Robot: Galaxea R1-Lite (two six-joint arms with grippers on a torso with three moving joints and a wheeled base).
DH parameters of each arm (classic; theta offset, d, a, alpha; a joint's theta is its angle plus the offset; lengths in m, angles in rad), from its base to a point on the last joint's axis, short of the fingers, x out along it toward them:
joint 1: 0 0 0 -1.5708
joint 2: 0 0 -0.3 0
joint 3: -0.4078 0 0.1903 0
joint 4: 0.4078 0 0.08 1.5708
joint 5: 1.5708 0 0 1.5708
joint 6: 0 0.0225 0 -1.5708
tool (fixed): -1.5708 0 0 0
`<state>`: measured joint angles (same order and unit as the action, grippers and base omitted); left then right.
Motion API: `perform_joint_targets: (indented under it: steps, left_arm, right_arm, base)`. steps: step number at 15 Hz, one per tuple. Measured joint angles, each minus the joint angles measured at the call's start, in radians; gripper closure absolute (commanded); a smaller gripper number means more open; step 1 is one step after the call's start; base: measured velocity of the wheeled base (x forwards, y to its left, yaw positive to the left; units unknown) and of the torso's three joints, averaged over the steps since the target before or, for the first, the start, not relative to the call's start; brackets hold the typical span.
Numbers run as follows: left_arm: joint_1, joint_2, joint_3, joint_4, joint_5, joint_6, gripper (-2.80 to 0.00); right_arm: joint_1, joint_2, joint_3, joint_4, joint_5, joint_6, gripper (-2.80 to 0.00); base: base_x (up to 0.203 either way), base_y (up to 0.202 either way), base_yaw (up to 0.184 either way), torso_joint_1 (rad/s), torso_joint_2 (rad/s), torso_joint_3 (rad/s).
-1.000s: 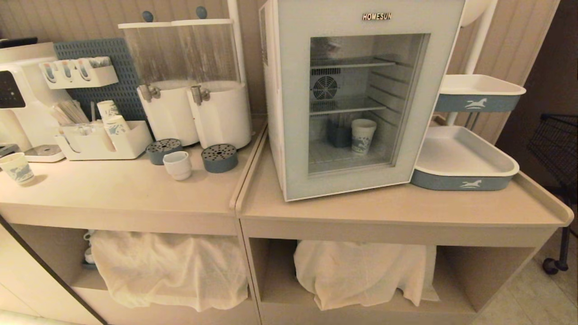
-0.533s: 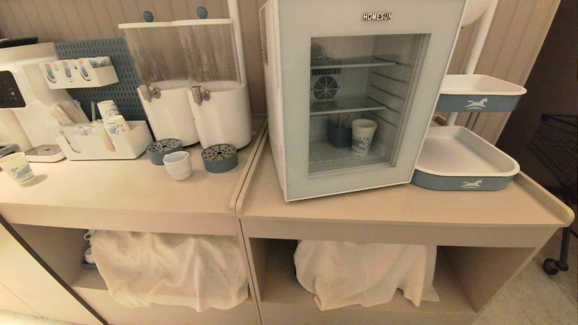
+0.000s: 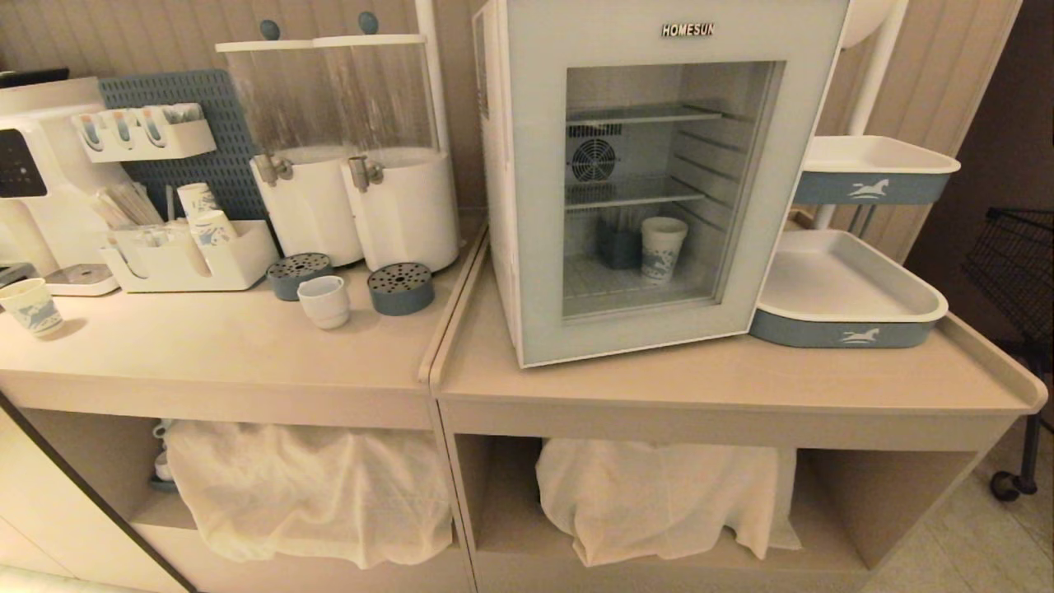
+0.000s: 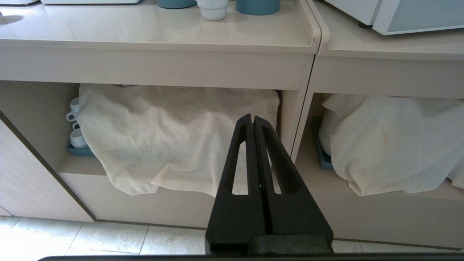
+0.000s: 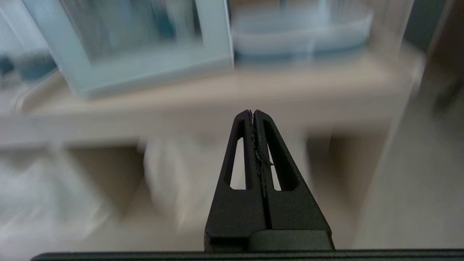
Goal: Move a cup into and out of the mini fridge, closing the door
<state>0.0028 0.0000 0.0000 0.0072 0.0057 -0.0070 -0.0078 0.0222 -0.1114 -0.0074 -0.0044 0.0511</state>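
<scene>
Cup sits on our counter beside the closed fridge; our left gripper and right gripper hang pinched together, empty.

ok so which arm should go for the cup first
Left. The cup sits on the robot's left-hand counter, and the left claw faces that counter below it; the right claw faces the mini fridge side.

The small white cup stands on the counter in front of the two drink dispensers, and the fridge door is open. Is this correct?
Not quite. The cup does stand on the counter before the dispensers, but the fridge door is closed, as the head view shows.
</scene>
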Motion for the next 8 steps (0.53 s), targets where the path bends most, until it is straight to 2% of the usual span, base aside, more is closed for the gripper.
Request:
perform_joint_targets:
  steps: [1,2,4,8]
  left_arm:
    - [0.0,0.0,0.0,0.0,0.0,0.001,0.0]
    - [0.0,0.0,0.0,-0.001,0.0,0.001,0.0]
    - [0.0,0.0,0.0,-0.001,0.0,0.001,0.0]
    - [0.0,0.0,0.0,-0.001,-0.002,0.004,0.0]
  right_arm:
    - [0.002,-0.007,0.041,-0.091,0.006,-0.033,0.0]
    - [0.003,-0.012,0.074,-0.105,0.011,-0.062,0.0]
    - [0.004,-0.017,0.103,-0.025,0.016,-0.094,0.0]
    - [0.005,-0.019,0.111,-0.018,0.016,-0.084,0.0]
  base:
    - [0.0,0.0,0.0,0.0,0.0,0.0]
    - [0.0,0.0,0.0,0.0,0.0,0.0]
    - [0.0,0.0,0.0,0.0,0.0,0.0]
    - [0.0,0.0,0.0,0.0,0.0,0.0]
